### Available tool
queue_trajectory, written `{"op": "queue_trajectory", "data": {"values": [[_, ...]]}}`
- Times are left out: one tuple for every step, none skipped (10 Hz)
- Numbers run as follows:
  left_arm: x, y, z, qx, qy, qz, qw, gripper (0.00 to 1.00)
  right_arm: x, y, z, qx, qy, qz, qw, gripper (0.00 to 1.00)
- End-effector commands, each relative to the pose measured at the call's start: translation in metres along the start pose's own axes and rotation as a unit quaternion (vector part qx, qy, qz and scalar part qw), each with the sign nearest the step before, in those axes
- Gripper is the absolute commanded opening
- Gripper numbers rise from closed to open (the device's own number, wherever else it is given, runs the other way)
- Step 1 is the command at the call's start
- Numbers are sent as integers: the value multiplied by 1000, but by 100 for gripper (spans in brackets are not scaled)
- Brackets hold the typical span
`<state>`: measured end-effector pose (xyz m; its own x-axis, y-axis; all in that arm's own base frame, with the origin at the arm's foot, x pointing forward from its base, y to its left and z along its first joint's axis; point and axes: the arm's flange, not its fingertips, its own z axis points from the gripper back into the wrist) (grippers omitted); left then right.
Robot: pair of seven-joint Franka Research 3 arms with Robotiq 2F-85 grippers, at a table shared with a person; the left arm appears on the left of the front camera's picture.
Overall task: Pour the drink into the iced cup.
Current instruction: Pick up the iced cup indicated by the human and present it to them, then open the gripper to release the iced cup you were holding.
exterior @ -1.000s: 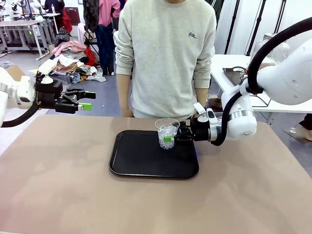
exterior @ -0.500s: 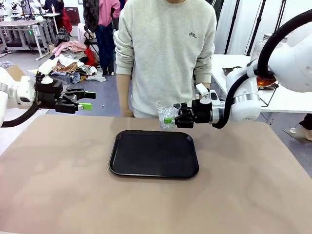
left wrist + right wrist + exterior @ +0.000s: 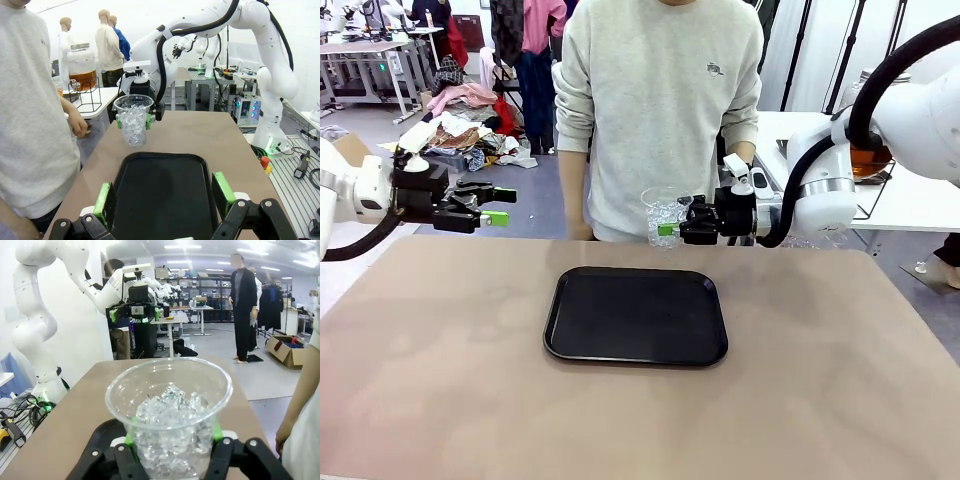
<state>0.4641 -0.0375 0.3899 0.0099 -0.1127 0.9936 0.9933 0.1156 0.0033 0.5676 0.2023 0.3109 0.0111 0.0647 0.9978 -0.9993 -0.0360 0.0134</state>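
The iced cup, a clear plastic cup full of ice, hangs in the air above the far edge of the black tray. My right gripper is shut on its lower half from the right. The right wrist view shows the cup upright between green pads. My left gripper hovers open and holds nothing, above the table's left side; the left wrist view shows it facing the tray and the cup. The drink, amber liquid in a large glass jar, stands on a side table; part of it shows behind my right arm.
A person in a grey sweater stands at the table's far edge, just behind the cup, with a hand hanging near it. The jar rests on a black wire stand. The brown tabletop is bare around the tray.
My right gripper has lifted the iced cup off the tray and carried it up and toward the person. The left arm has stayed still.
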Motion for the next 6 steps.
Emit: {"op": "queue_trajectory", "data": {"values": [[2,-1,0,0,0,-2,1000,100,1,0,0,0,0,1,1000,65],[2,-1,0,0,0,-2,1000,100,1,0,0,0,0,1,1000,65],[2,-1,0,0,0,-2,1000,100,1,0,0,0,0,1,1000,65],[2,-1,0,0,0,-2,1000,100,1,0,0,0,0,1,1000,65],[2,-1,0,0,0,-2,1000,100,1,0,0,0,0,1,1000,65],[2,-1,0,0,0,-2,1000,100,1,0,0,0,0,1,1000,65]]}}
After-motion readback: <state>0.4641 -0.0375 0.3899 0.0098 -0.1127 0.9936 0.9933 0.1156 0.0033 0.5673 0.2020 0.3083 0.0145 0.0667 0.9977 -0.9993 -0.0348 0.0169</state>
